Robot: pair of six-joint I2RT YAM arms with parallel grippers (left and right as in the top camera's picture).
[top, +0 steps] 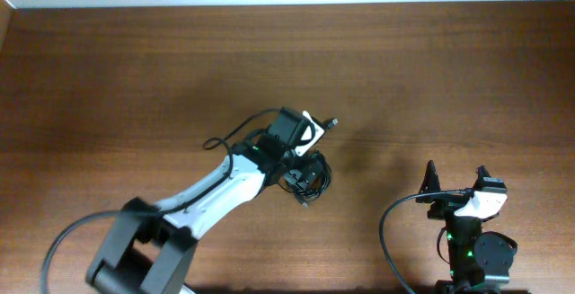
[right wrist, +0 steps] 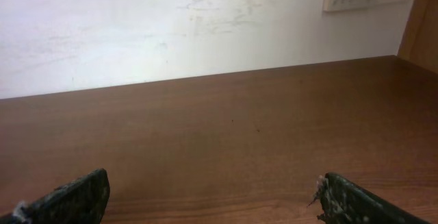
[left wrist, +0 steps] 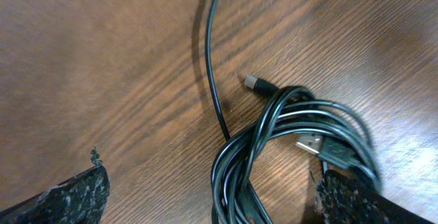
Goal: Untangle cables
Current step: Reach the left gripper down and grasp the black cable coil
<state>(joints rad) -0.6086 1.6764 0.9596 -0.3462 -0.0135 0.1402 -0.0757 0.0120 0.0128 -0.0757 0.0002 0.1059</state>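
Your left gripper (top: 304, 161) sits at the centre of the overhead frame, right above the cables (top: 314, 175). Its fingers are spread wide and clamped on nothing. In the left wrist view the bundle lies coiled at lower right on the wooden table (left wrist: 102, 59), between the fingers and nearer the right-hand one. A flat USB plug (left wrist: 311, 144) lies under the loops, a smaller plug (left wrist: 256, 82) pokes out above them, and one strand (left wrist: 209, 46) runs to the top edge. Your right gripper (top: 456, 179) is at lower right of the overhead frame, well apart from the cables, with its fingers also wide apart and holding nothing.
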